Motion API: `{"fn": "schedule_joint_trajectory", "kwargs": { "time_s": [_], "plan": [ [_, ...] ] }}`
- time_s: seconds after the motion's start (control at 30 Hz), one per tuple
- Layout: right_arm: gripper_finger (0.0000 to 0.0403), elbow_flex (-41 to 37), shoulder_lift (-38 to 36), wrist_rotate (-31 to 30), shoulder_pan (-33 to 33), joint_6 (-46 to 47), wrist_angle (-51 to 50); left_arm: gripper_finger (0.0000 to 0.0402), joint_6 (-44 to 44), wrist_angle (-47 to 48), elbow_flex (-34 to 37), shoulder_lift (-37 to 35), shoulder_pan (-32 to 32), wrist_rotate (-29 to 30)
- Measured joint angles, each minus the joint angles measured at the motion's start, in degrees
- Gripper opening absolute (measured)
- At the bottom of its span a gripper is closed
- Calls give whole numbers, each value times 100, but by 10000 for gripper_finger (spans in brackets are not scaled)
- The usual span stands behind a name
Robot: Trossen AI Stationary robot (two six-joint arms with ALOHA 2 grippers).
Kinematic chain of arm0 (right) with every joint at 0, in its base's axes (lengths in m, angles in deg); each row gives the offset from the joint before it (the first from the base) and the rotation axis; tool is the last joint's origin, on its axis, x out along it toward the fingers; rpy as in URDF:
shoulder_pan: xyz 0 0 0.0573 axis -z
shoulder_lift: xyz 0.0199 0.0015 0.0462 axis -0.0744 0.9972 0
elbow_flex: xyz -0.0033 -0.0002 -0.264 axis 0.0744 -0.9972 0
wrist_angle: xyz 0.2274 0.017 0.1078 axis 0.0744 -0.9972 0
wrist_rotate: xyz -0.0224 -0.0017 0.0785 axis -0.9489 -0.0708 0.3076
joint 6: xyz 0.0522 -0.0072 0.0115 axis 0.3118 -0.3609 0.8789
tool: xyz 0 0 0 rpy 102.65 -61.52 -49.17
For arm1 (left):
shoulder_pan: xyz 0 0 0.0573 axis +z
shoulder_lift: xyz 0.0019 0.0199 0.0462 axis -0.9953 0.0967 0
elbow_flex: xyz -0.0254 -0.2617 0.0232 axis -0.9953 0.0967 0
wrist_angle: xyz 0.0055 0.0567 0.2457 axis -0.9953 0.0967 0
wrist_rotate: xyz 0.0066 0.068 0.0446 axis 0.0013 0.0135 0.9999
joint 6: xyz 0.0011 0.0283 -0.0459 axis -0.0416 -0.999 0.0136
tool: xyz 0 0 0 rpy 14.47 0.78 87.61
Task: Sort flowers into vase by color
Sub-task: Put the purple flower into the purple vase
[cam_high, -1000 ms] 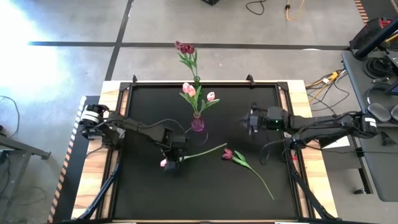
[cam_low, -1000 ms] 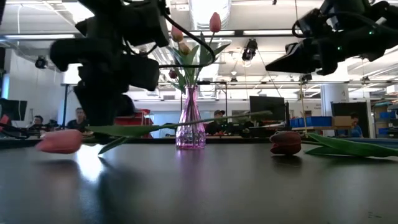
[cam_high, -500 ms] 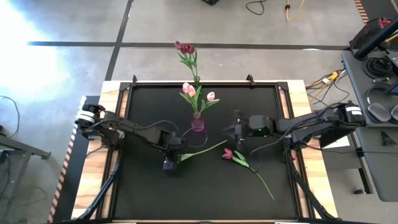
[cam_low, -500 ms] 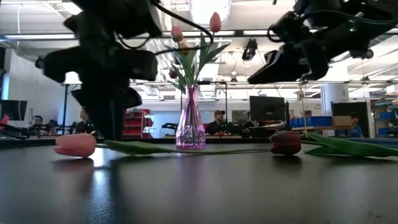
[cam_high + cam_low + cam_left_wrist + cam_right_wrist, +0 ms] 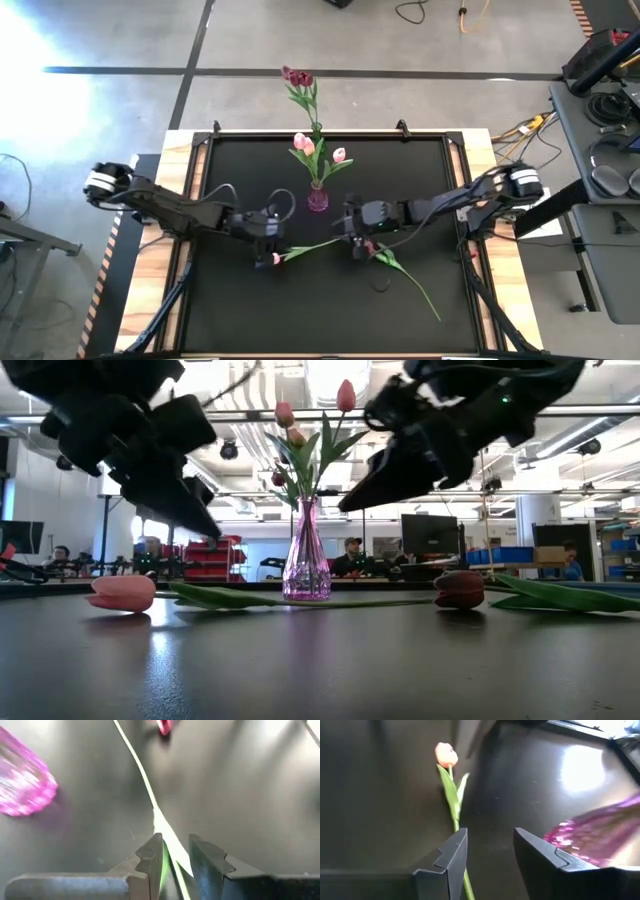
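The pink tulip point(image 5: 276, 258) lies flat on the black table point(image 5: 230, 170) before the purple vase point(image 5: 318, 198), its stem running between the parted fingers of both low, outstretched arms, the left gripper point(image 5: 268, 236) near its head and the right gripper point(image 5: 352, 240) beside the dark red tulip point(image 5: 368, 247), neither clamping it.
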Motion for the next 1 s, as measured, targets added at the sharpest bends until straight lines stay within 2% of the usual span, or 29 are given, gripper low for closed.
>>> {"fn": "schedule_joint_trajectory", "kwargs": {
  "time_s": [0.27, 0.4, 0.7, 0.9, 1.0],
  "plan": [
    [141, 949, 1152, -1, -145, 396, -136, 78, -429, -2408, 1274, -555, -6, 369],
    [146, 1592, 1743, -1, -143, 541, -633, 78, -717, -3187, 1647, -663, 7, 641],
    [156, 3022, 2789, 47, -132, 698, -1927, 77, -924, -3350, 1767, -732, 11, 913],
    [144, 3691, 3145, 93, -90, 975, -2689, 77, -986, -3377, 1720, -703, 16, 915],
    [126, 3867, 3216, 110, -68, 1016, -2924, 77, -1028, -3370, 1714, -703, 21, 915]
  ]
}}
